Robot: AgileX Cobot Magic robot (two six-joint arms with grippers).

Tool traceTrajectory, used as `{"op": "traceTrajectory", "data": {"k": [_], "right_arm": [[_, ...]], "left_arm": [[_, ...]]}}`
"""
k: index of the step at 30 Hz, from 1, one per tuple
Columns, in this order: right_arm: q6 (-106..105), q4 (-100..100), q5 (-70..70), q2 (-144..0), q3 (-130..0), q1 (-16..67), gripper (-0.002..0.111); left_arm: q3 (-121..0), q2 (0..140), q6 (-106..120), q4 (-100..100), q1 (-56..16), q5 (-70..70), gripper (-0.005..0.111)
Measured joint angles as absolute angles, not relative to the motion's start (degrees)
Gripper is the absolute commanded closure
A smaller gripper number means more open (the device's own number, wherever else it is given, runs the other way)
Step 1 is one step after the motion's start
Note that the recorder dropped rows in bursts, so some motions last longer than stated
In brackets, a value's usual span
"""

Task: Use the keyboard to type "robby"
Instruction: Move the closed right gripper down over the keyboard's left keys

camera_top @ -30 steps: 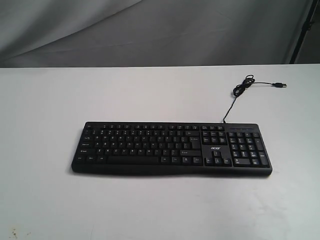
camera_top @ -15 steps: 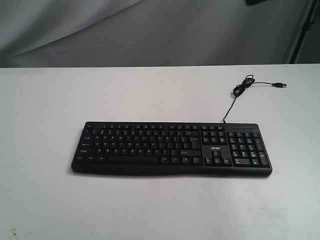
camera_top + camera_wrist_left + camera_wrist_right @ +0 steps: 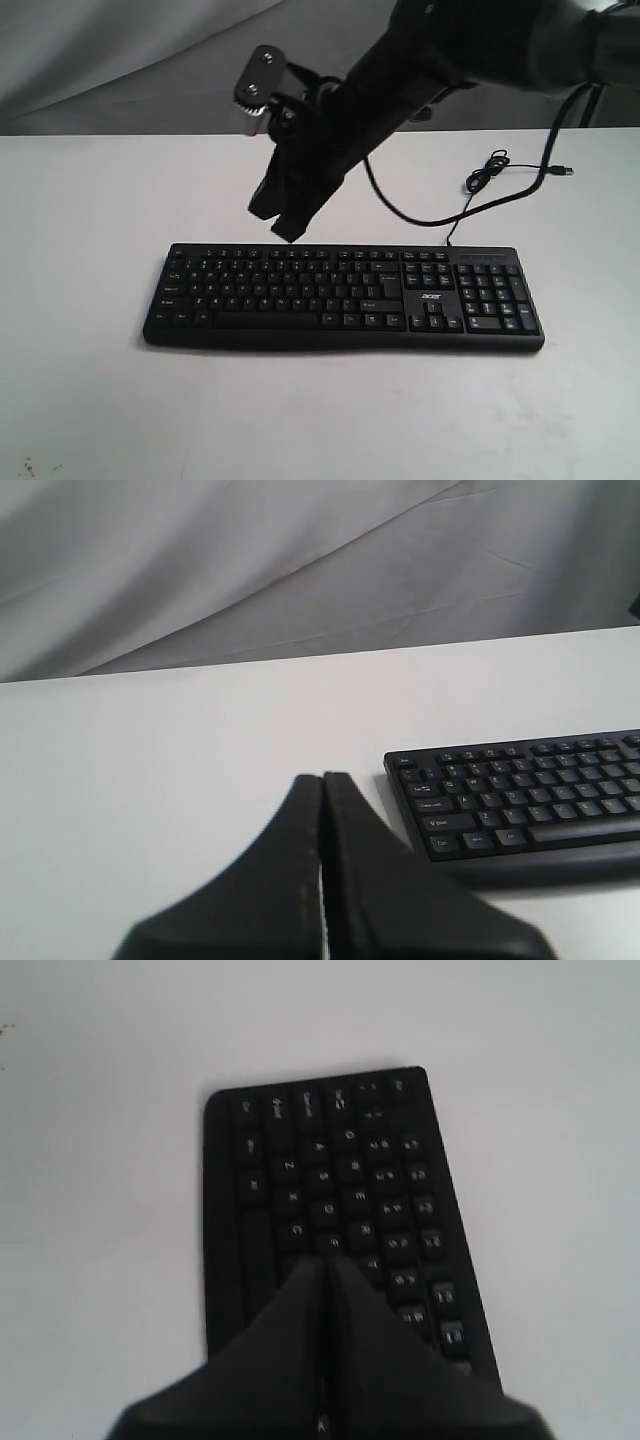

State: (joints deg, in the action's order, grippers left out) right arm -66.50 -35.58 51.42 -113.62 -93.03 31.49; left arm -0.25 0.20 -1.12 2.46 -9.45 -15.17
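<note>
Keyboard point(image 3: 345, 298) is lying flat on the white table point(image 3: 90, 200), just toward 6 o'clock from the middle of the exterior view, long side running 9 to 3, number pad at the 3 o'clock end. Its thin cable point(image 3: 470, 195) is leaving the rear edge toward 1 o'clock, looping once and ending in a plug point(image 3: 562, 170) lying on the table.

Right arm point(image 3: 450, 50) is coming in from 1 o'clock and reaching across the middle. Right gripper point(image 3: 275, 225) is pointing down toward 7 o'clock, tips hanging just past the keyboard's rear edge, at about 11 o'clock from the keyboard's centre. Fingers are pressing together with no gap showing, and nothing is sitting between them. In the right wrist view the closed tips point(image 3: 326, 1265) are overlapping the letter-key block of the keyboard point(image 3: 330, 1210). The legends are too blurred to tell which key lies under them, but they are not touching a key. A black hose point(image 3: 420, 215) is hanging from the arm, sagging just behind the keyboard.

Left gripper point(image 3: 321, 778) is showing only in its own wrist view. Its fingers are also meeting along a thin seam, holding nothing, over bare table point(image 3: 150, 780). The keyboard's end with the modifier keys point(image 3: 530, 800) is lying near it, apart from the tips.
</note>
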Motion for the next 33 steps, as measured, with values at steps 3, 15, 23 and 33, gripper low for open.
{"op": "traceTrajectory", "data": {"k": [3, 15, 23, 33], "right_arm": [[-67.53, -35.71, 49.23, -114.10, -93.03, 34.43, 0.108], [-68.15, -36.19, 45.18, -118.62, -93.03, 38.21, 0.108], [-69.36, -35.70, 40.21, -125.82, -93.32, 38.21, 0.108], [-61.53, -28.66, 48.68, -136.30, -111.70, 38.21, 0.108]], "left_arm": [[-0.25, 0.20, -1.12, 2.46, -9.45, -15.17, 0.107], [-0.25, 0.20, -1.12, 2.46, -9.45, -15.17, 0.107], [-0.25, 0.20, -1.12, 2.46, -9.45, -15.17, 0.107], [-0.25, 0.20, -1.12, 2.46, -9.45, -15.17, 0.107]]}}
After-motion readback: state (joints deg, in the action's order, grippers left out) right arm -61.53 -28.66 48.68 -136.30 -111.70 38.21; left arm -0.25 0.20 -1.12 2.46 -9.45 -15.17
